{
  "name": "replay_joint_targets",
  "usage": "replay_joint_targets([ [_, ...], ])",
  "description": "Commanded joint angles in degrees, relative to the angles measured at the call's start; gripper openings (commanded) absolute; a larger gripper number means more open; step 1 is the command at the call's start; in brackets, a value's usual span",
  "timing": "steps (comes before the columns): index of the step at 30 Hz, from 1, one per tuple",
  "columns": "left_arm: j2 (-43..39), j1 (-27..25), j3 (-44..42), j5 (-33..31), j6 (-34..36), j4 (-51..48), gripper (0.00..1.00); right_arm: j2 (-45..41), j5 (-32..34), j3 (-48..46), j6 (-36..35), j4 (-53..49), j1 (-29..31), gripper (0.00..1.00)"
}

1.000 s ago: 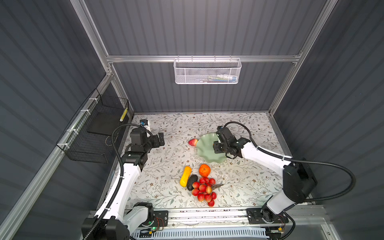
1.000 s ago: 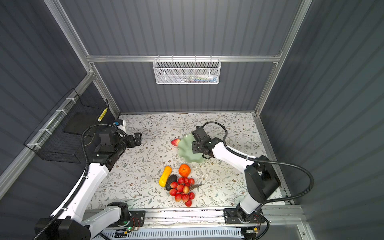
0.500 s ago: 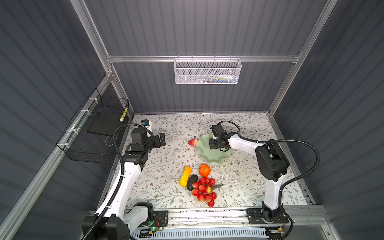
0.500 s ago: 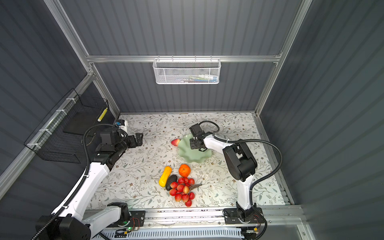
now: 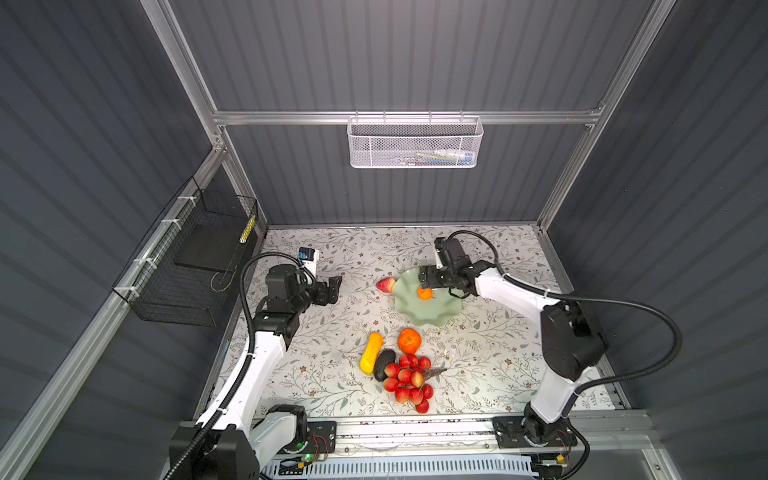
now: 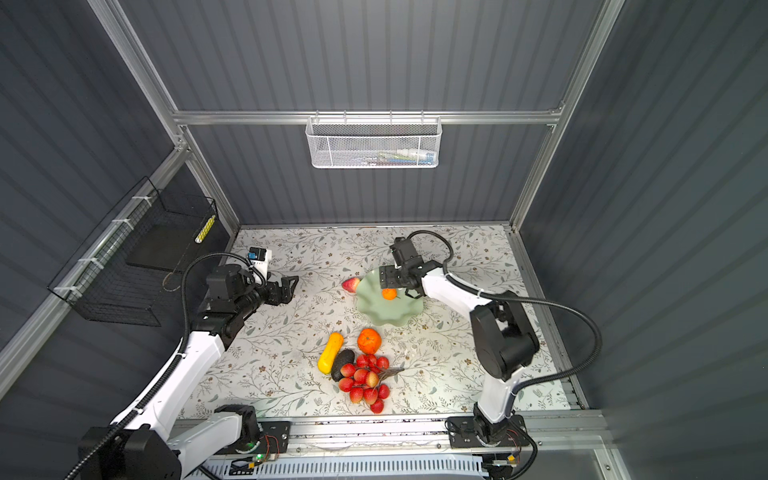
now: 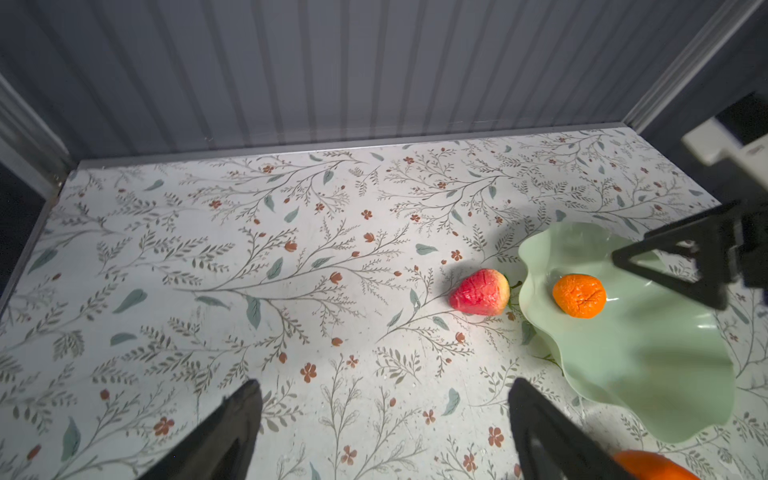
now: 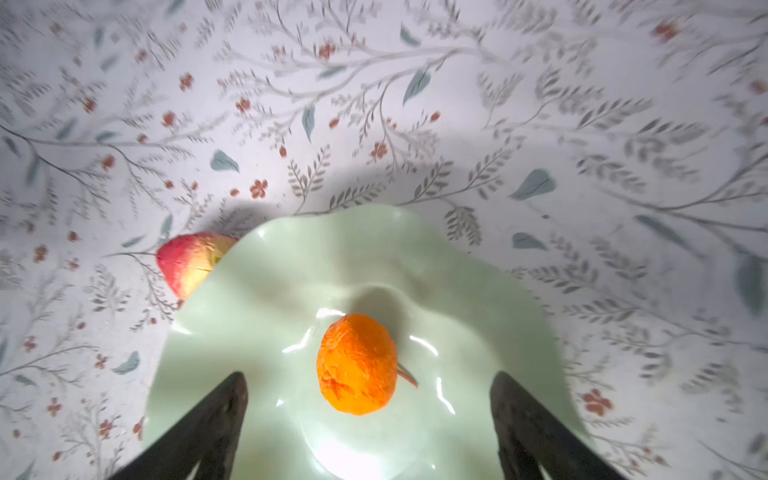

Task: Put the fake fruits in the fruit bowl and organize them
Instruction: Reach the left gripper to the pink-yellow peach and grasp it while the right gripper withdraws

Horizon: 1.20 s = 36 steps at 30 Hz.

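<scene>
The mint-green fruit bowl (image 5: 432, 313) (image 6: 388, 313) sits mid-table with a small orange (image 5: 424, 293) (image 8: 356, 365) lying in it. My right gripper (image 5: 424, 282) (image 8: 370, 376) hovers just above that orange, open, jaws clear on both sides. A red-and-yellow fruit (image 5: 385, 285) (image 7: 480, 292) lies against the bowl's left rim. Nearer the front are a large orange (image 5: 409, 340), a long yellow fruit (image 5: 371, 358), a dark avocado (image 5: 384, 364) and a bunch of cherries (image 5: 409, 380). My left gripper (image 5: 334, 291) (image 7: 384, 383) is open over bare table, left of the red-and-yellow fruit.
A black wire basket (image 5: 187, 274) hangs on the left wall. A white mesh basket (image 5: 413, 143) hangs on the back wall. A small white device (image 5: 308, 258) is mounted on the left arm. The floral table (image 5: 478, 365) ends at a metal rail in front.
My right gripper shifted toward the back over the bowl and opened, letting go of the small orange, which now lies in the bowl. The left arm barely moved.
</scene>
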Motion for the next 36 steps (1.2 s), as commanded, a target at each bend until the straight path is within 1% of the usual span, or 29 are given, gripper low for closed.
replay_joint_targets([
  [1, 2.6, -4.1, -0.2, 1.8, 14.7, 6.9, 0.90, -7.1, -1.7, -4.9, 1.1, 4.2, -2.1, 0.95],
  [2, 4.4, -6.8, 0.3, -0.4, 20.6, 7.0, 0.90, -9.1, -2.3, -6.6, 1.3, 4.8, -2.7, 0.96],
  [3, 6.7, -8.8, 0.9, -1.6, 25.0, 7.3, 0.90, -11.1, -3.0, -8.3, 1.6, 5.5, -3.2, 0.97],
  [4, 9.0, -9.2, 1.7, -1.3, 27.4, 7.7, 0.90, -12.8, -3.5, -9.7, 1.7, 6.0, -3.7, 0.98],
  [6, 15.2, -9.2, 4.1, 0.7, 31.4, 7.6, 0.89, -16.7, -4.0, -12.9, 2.0, 6.8, -4.3, 0.99],
  [9, 23.5, -9.6, 9.2, 4.5, 39.3, 2.3, 0.87, -21.9, -3.8, -16.2, 1.9, 6.6, -4.8, 0.99],
  [10, 25.7, -9.8, 10.5, 5.1, 40.9, 1.0, 0.86, -23.0, -3.6, -17.1, 1.7, 6.2, -4.9, 0.99],
  [11, 28.1, -10.1, 11.5, 7.6, 42.3, 0.6, 0.85, -24.6, -3.5, -17.9, 1.6, 5.7, -5.1, 0.99],
  [16, 35.8, -11.2, 14.6, 11.6, 44.5, 3.1, 0.84, -31.2, -2.4, -21.4, 1.0, 3.9, -5.8, 0.99],
  [18, 38.6, -12.6, 16.2, 12.1, 47.0, 3.1, 0.84, -32.7, -1.8, -22.3, 0.8, 3.4, -6.2, 0.99],
  [23, 45.3, -14.0, 21.5, 12.4, 50.5, 0.0, 0.82, -34.9, -1.6, -23.0, 0.7, 2.2, -6.8, 0.99],
  [26, 48.3, -14.1, 23.9, 12.9, 51.4, -0.5, 0.82, -36.2, -1.5, -23.2, 0.6, 2.0, -7.1, 0.99],
  [32, 53.2, -15.0, 28.9, 13.5, 54.8, -4.9, 0.81, -37.0, -1.3, -23.3, 0.3, 1.2, -7.7, 0.99],
  [36, 55.1, -15.1, 30.1, 13.7, 53.9, -4.6, 0.78, -37.5, -1.2, -23.7, 0.5, 1.4, -7.9, 0.99],
])
